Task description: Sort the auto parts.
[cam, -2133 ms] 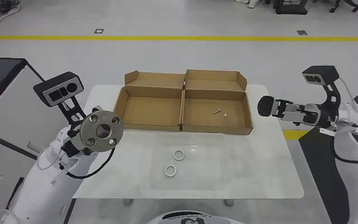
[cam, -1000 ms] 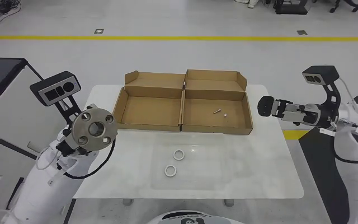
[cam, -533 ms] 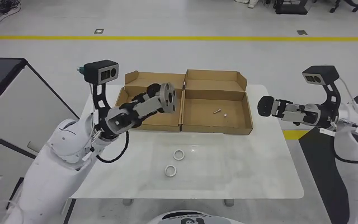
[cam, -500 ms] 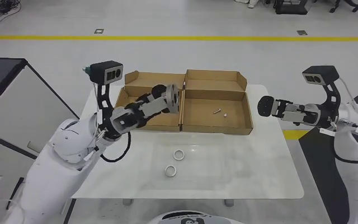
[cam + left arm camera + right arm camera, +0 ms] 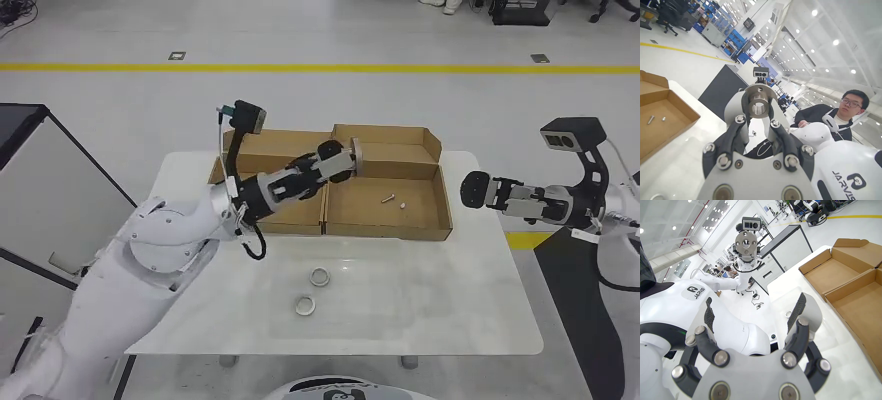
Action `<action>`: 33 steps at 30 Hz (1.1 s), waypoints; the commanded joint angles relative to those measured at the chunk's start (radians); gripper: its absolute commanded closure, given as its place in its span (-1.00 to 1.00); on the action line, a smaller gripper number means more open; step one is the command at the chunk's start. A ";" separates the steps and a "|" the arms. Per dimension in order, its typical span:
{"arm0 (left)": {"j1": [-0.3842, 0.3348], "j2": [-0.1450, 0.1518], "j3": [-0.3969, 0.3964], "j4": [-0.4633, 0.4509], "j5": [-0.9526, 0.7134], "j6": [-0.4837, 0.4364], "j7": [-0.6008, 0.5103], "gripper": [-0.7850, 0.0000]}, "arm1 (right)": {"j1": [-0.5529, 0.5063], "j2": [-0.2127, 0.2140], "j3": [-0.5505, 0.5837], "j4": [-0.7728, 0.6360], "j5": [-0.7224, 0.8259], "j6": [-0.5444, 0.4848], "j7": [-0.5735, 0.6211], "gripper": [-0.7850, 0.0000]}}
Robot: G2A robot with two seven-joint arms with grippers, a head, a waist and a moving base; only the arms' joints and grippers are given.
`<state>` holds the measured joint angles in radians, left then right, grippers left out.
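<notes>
Left gripper (image 5: 758, 111): jaws clamped on the hub of a metal flange (image 5: 761, 90), one finger on each side. In the top view the flange (image 5: 354, 157) hangs in the air over the two cardboard boxes, roughly at their shared wall and toward the rear. Left box (image 5: 295, 212) sits under the arm. Right box (image 5: 425, 215) has a bolt (image 5: 388, 198) and a small pale part (image 5: 402, 204) on its floor, just beside each other. Right gripper (image 5: 753, 306): jaws wide open, nothing between them. It's parked off the right edge of the tabletop (image 5: 450, 300), level with the boxes. A white ring (image 5: 320, 276) and a second ring (image 5: 304, 305) lie on the tabletop in front of the boxes, near each other but apart.
</notes>
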<state>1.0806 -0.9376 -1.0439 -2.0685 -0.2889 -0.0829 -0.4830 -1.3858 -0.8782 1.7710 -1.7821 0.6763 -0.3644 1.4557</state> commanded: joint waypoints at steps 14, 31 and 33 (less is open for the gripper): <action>-0.388 -0.102 0.251 0.218 0.256 0.351 0.029 1.00 | 0.000 0.000 0.000 0.000 0.000 0.000 0.000 -1.00; -0.531 -0.155 0.448 0.383 0.664 0.628 -0.208 1.00 | 0.000 0.000 0.000 0.000 0.000 0.000 0.000 -1.00; -0.545 -0.159 0.467 0.407 0.718 0.631 -0.241 1.00 | 0.000 0.000 0.000 0.000 0.000 0.000 0.000 -1.00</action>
<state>0.5424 -1.0944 -0.5869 -1.6743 0.3982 0.5473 -0.7055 -1.3858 -0.8782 1.7710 -1.7821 0.6763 -0.3644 1.4557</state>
